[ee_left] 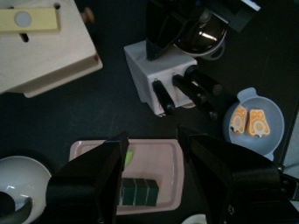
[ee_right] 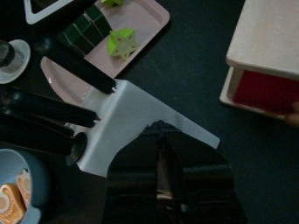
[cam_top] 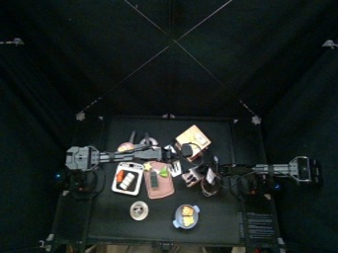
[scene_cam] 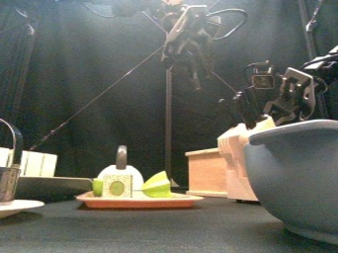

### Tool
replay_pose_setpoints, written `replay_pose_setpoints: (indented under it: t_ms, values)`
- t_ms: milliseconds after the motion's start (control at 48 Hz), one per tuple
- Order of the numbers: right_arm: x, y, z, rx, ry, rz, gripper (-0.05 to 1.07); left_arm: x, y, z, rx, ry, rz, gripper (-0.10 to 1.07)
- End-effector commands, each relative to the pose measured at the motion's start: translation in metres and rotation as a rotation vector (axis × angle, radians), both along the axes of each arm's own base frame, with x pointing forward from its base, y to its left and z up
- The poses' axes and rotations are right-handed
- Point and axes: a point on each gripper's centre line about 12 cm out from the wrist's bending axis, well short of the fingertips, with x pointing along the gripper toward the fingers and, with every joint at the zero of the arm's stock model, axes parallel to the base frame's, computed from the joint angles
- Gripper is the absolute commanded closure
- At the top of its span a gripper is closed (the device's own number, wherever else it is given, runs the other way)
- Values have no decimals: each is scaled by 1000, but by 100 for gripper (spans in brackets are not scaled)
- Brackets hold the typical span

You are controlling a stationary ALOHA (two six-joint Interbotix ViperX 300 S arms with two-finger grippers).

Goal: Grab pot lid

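Note:
A small metal cup stands on a white saucer near the table's front left. It also shows in the right wrist view point(ee_right: 12, 54), beyond the knife block. My left gripper point(cam_top: 158, 155) hangs open and empty over the pink cutting board point(ee_left: 140, 166); its jaws point(ee_left: 163, 175) stand wide apart. My right gripper point(cam_top: 211, 178) is shut and empty point(ee_right: 163, 179), just behind the white knife block point(ee_right: 135, 118). Both grippers are well apart from the cup.
A wooden box point(cam_top: 196, 136) stands at the back. A blue bowl with food point(cam_top: 188, 214) sits at the front and looms large in the front view point(scene_cam: 303, 173). Green pieces point(scene_cam: 138, 185) lie on the board. A white kettle point(ee_left: 24, 179) sits beside the board.

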Motion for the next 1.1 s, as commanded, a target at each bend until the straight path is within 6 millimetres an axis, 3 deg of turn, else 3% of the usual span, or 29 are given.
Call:
replay_pose_setpoints:
  t_ms: [0, 188, 479, 729, 917, 1083]
  values:
    - [4, 0, 10, 4, -37, -4, 71, -27, -1, 23, 16, -111, 4, 14]
    - [2, 0, 19, 20, -69, -26, 71, -72, -5, 18, 36, -265, 3, 13]
    - [-8, -4, 47, 110, -122, -155, 71, -142, -4, -15, 93, -437, 8, 14]
    - [-19, 1, 74, 218, -27, -280, 71, -173, -7, -26, 206, -615, -60, 13]
    - [-19, 21, 97, 307, 101, -292, 71, -191, -10, -29, 267, -715, -105, 14]
    - [-23, 32, 94, 397, 249, -373, 71, -204, -14, -42, 241, -707, -101, 13]
